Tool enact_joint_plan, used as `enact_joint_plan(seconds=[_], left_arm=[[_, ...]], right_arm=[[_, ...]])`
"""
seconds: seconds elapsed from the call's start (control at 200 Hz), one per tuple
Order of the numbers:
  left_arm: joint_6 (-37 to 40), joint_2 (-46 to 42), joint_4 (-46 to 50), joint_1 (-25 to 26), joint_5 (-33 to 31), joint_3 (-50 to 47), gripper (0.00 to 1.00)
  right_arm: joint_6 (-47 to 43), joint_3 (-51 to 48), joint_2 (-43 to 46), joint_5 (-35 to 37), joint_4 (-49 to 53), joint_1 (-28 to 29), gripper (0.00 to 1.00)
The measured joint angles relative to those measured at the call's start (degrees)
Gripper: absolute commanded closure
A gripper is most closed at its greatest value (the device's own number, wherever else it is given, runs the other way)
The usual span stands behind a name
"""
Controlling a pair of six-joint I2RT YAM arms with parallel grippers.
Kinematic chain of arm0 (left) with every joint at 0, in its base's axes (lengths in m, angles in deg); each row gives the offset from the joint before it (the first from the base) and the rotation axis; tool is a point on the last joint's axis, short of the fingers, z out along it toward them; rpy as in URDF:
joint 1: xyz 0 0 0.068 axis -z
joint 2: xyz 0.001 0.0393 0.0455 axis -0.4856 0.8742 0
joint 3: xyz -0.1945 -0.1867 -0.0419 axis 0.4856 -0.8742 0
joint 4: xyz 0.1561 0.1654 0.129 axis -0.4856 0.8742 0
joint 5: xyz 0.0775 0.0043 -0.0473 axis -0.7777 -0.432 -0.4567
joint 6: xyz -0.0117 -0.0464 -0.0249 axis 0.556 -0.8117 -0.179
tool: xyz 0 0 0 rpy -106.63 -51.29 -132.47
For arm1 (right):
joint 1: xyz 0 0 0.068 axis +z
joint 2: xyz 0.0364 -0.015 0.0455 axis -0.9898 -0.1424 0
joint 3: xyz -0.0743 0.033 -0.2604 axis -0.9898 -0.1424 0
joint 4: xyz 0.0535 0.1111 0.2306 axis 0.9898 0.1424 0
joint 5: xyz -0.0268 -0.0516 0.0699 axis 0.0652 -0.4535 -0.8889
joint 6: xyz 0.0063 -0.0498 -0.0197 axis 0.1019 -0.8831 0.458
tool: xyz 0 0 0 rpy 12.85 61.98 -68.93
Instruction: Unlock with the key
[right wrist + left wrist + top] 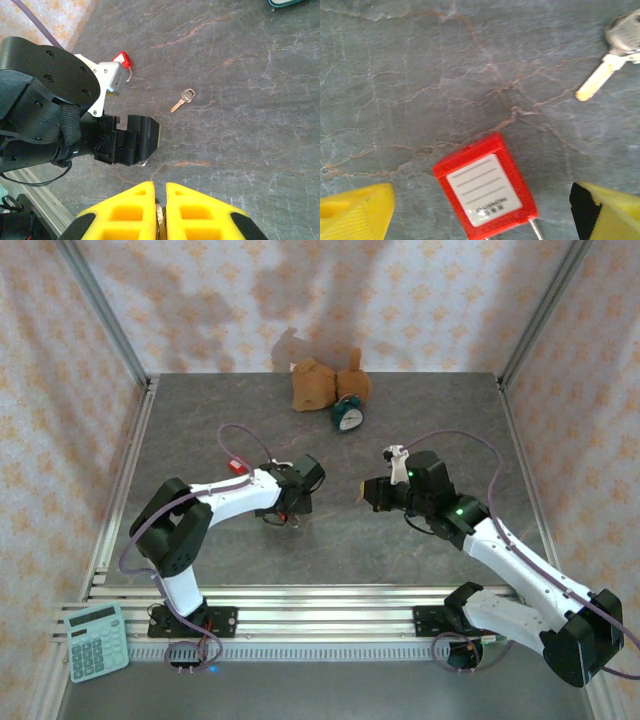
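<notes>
Marbled tabletop [395, 75], open room around padlock [485, 192], key [607, 67]

Pale walls [420, 300] papered with small orange flowers close in three sides, with metal posts [107, 315] at the corners and soft shadows [290, 290] on the back one. The bench [450, 410] is grey, marbled with reddish veins, and a ribbed aluminium rail [320, 600] edges its front.
</notes>
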Motion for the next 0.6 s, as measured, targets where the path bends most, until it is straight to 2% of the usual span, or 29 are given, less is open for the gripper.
enact_joint_plan(seconds=[0.18,0.596], left_arm=[[0.28,-0.98,-1.33,-0.83,0.79,-3.41,0.11],[1.70,-10.10,-1.90,-3.61,1.31,-10.45,0.12]], right_arm=[[0.33,-0.13,0.00,0.11,-0.15,0.00,0.90],[0.83,-0.44,-0.17,0.09,-1.97,0.00,0.90]])
